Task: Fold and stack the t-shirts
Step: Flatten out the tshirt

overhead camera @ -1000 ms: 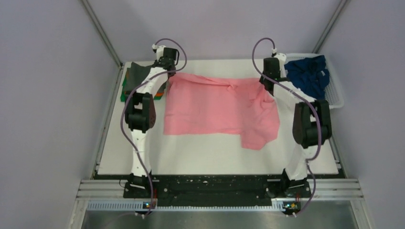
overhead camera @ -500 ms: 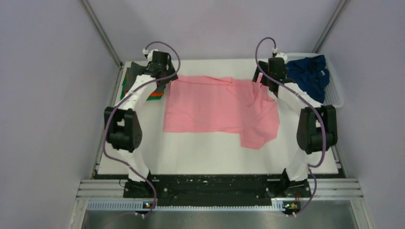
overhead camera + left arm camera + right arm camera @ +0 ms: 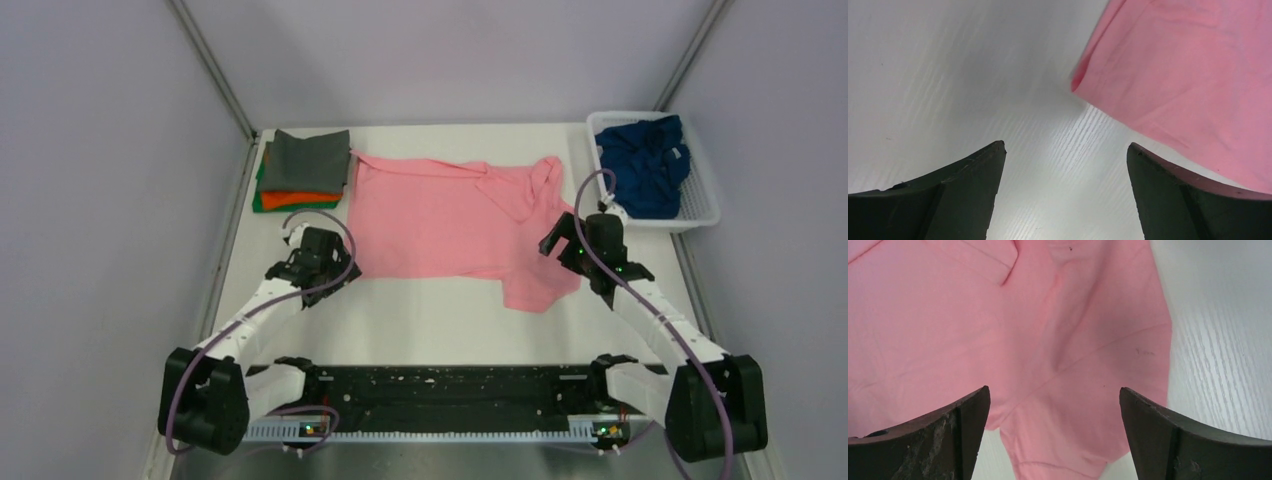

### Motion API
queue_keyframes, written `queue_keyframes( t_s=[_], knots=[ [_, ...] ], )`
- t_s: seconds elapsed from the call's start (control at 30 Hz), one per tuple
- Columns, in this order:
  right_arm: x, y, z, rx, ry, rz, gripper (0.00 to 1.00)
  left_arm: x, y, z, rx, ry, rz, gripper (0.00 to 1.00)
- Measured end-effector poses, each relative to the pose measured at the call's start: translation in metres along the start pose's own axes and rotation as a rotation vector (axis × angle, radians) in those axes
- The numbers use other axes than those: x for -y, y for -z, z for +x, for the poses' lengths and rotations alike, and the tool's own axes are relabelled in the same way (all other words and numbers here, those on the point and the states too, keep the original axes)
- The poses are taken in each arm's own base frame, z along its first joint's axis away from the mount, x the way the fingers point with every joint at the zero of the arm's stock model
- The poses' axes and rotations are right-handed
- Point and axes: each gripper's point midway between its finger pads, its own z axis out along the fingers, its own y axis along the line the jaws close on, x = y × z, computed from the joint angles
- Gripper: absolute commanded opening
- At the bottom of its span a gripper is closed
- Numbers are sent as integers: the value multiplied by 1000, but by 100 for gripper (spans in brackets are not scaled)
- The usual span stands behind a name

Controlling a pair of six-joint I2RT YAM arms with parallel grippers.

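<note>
Most of green t-shirt point(image 3: 259, 202) hides beneath orange t-shirt point(image 3: 302, 197).

Pink t-shirt point(image 3: 440, 215): plain, uniform pink. Navy blue t-shirt point(image 3: 645, 165): plain. Dark grey t-shirt point(image 3: 310, 158), orange t-shirt point(image 3: 300, 197), green t-shirt point(image 3: 261, 200): plain, single-coloured. Lattice basket point(image 3: 692, 220): white. Table point(image 3: 430, 320): white, faint wood-grain streaks.

There are five t-shirts point(image 3: 430, 215), one basket point(image 3: 706, 205) and two arms point(image 3: 255, 305).

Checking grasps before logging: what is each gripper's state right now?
Left gripper: open, empty, beside the soft pink cloth t-shirt.
Right gripper: open, empty, over that shirt.
</note>
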Motion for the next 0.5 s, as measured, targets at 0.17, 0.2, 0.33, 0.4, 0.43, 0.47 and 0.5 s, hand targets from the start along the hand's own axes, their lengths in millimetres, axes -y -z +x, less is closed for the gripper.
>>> queue_keyframes(
  t_s=[0.17, 0.2, 0.33, 0.4, 0.43, 0.47, 0.5],
  knots=[
    [-3, 16, -1, 45, -72, -40, 99, -3, -11, 10, 4, 76, 1, 80],
    [-5, 18, -4, 57, -78, -47, 99, -2, -14, 10, 2, 90, -1, 78],
    [-6, 22, -11, 92, -95, -52, 98, 0, -30, 19, -53, 115, -45, 71],
    [-5, 22, -10, 93, -99, -46, 98, -1, -38, 22, -77, 118, -75, 69],
    [-4, 21, -9, 93, -101, -45, 98, 3, -40, 20, -78, 126, -70, 65],
    [-4, 21, -9, 92, -102, -44, 98, 6, -43, 17, -77, 130, -71, 65],
    [-3, 21, -8, 91, -101, -41, 98, 9, -46, 15, -77, 134, -73, 63]
  ],
)
